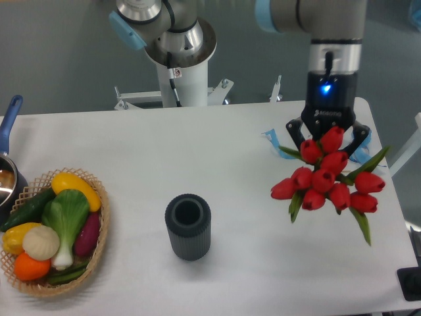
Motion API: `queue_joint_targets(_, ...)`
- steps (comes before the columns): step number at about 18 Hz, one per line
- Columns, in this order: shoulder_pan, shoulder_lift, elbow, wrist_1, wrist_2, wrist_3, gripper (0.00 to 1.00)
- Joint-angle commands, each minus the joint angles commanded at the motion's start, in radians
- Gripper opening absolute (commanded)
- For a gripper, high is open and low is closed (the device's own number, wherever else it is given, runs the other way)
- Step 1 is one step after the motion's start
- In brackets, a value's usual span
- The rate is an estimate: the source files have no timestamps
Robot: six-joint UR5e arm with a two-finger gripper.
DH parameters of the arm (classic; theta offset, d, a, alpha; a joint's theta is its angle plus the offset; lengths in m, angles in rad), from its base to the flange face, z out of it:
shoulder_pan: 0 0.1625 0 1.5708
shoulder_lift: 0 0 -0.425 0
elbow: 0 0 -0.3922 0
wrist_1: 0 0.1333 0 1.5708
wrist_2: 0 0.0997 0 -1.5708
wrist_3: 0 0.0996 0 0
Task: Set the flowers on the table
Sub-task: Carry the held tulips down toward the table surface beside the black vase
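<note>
The flowers (pixel 327 181), a bunch of red tulips with green leaves, hang over the right side of the white table (pixel 230 158) with their blooms facing the camera. Their stems are hidden behind the blooms. My gripper (pixel 327 140) comes down at a slant at the top of the bunch and is shut on the flowers. Its dark knuckles show on either side of the top tulips, while the fingertips are hidden behind them.
A dark grey ribbed vase (pixel 188 226) stands upright near the table's middle front. A wicker basket (pixel 102 227) of vegetables sits at the front left, with a blue-handled pot (pixel 8 172) behind it. A small blue scrap (pixel 270 137) lies left of the gripper. The arm's base (pixel 177 62) rises behind the far edge.
</note>
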Motion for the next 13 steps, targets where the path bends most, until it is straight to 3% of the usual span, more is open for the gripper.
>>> queue_joint_targets(3, -0.046, -0.034, -0.032, -0.002, 0.169, 0.089, 0.21)
queue_joint_targets(6, -0.077, -0.103, -0.029, 0.000, 0.252, 0.134, 0.21)
queue_joint_targets(10, -0.118, -0.213, -0.006, 0.004, 0.304, 0.160, 0.21)
queue_joint_targets(13, -0.120, -0.264, 0.021, 0.008, 0.303, 0.161, 0.21)
